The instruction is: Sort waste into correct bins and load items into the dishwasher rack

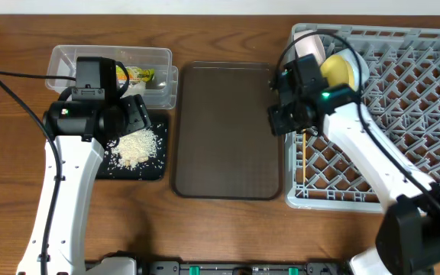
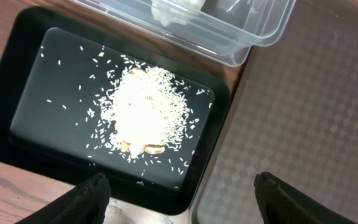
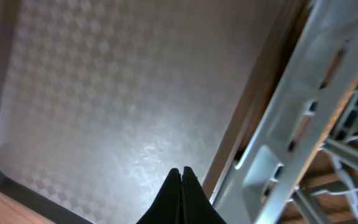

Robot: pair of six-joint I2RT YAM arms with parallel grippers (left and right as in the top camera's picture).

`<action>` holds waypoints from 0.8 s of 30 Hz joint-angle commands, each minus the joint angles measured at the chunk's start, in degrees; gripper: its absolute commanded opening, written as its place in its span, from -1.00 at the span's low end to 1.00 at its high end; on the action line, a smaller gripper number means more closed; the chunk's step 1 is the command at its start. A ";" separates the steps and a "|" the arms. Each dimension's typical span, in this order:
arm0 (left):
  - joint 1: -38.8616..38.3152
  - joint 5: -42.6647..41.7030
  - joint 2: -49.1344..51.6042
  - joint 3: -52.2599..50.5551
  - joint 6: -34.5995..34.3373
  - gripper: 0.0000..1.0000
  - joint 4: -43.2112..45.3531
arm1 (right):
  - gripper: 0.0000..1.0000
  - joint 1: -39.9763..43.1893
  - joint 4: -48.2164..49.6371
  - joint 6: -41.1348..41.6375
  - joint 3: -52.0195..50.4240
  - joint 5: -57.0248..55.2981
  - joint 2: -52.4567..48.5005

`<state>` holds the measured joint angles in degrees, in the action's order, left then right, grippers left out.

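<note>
Rice scraps (image 2: 145, 112) lie in one loose white heap in the middle of the black tray (image 2: 23, 81), with stray grains scattered around it and a few tan bits at the heap's near edge. We count one black tray, sitting toward the table's left edge. One clear tub (image 1: 67, 61) stands just beyond it at the far left corner, its long axis running along the far edge.

In the tub we see one snack wrapper (image 1: 140, 75) and one white tissue (image 2: 176, 9). The wrapper's print is too small for us to read.

The left gripper (image 2: 180, 183) hangs over the far part of the black tray with its fingers spread wide and nothing between them. The right gripper (image 3: 181, 177) has its fingertips pressed together, empty as far as we can tell. It sits above the right edge of the brown serving tray (image 3: 117, 93), next to the dishwasher rack (image 1: 403, 99).

The rack fills the table's right side. Near its far left corner one yellow plate (image 1: 341, 70) stands tilted, with one pale dish (image 1: 309, 47) on each side of it. Chopsticks (image 1: 302, 160) lie along the rack's left edge, pointing from the near side to the far side. We cannot separate them into two.
</note>
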<state>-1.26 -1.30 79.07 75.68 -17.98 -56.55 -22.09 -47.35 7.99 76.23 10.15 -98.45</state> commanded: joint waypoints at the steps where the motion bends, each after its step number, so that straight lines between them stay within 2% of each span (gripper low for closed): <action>1: -0.13 0.46 -0.09 0.39 0.59 0.56 -0.15 | -0.98 0.04 -1.03 -0.76 0.81 -0.81 -1.60; 9: -0.13 0.46 -0.09 0.39 0.59 0.55 -0.13 | -0.98 0.04 -5.29 2.73 0.79 -10.25 -2.71; 15: -0.13 0.46 -0.09 0.39 0.59 0.56 -0.13 | -0.97 0.04 -6.67 3.08 0.79 -10.56 -2.71; 24: -0.11 0.46 -0.09 0.39 0.59 0.56 -0.13 | -0.98 0.04 -8.35 6.80 0.81 -16.81 -2.71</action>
<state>-1.26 -1.30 79.07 75.68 -17.96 -56.55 -22.44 -54.70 12.60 76.31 0.03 -100.88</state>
